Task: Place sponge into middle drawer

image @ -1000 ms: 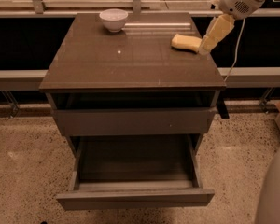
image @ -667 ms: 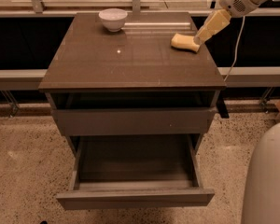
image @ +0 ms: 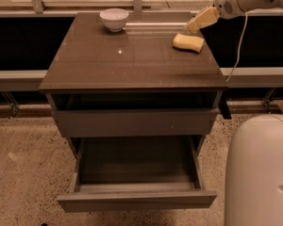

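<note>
Foam sponge (image: 188, 42) stays put; we see the gripper (image: 194, 25) shifted just behind it. Jaw state cannot be told; grasp pending.

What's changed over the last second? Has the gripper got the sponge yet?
The gripper has shifted up and left and is now above the far edge of the sponge; no grasp is visible. The robot's white base has crept further into view. The sponge, the bowl and the open middle drawer stayed put.
</note>
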{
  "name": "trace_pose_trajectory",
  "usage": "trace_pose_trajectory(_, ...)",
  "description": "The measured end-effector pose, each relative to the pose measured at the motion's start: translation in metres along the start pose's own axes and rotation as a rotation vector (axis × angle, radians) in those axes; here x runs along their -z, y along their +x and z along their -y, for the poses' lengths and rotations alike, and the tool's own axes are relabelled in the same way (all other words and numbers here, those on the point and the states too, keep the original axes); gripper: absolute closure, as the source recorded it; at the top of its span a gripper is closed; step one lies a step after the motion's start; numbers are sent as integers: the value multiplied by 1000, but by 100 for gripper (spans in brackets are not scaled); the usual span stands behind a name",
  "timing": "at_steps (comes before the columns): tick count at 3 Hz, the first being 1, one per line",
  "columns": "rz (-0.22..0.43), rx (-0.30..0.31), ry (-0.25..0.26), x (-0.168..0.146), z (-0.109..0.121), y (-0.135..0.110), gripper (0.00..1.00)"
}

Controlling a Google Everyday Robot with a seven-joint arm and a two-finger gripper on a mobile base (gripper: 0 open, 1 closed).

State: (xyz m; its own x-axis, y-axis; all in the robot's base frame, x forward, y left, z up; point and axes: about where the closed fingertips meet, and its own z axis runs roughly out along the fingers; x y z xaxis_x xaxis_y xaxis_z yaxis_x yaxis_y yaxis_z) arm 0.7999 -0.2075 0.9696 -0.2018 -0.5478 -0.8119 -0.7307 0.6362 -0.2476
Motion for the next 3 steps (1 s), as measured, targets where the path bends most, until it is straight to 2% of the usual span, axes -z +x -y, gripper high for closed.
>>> trace_pose_trajectory(2,-15,-20,5,-10,2,7,0)
trace_pose_trajectory(3,-6,-95,79,-43,24,45,0)
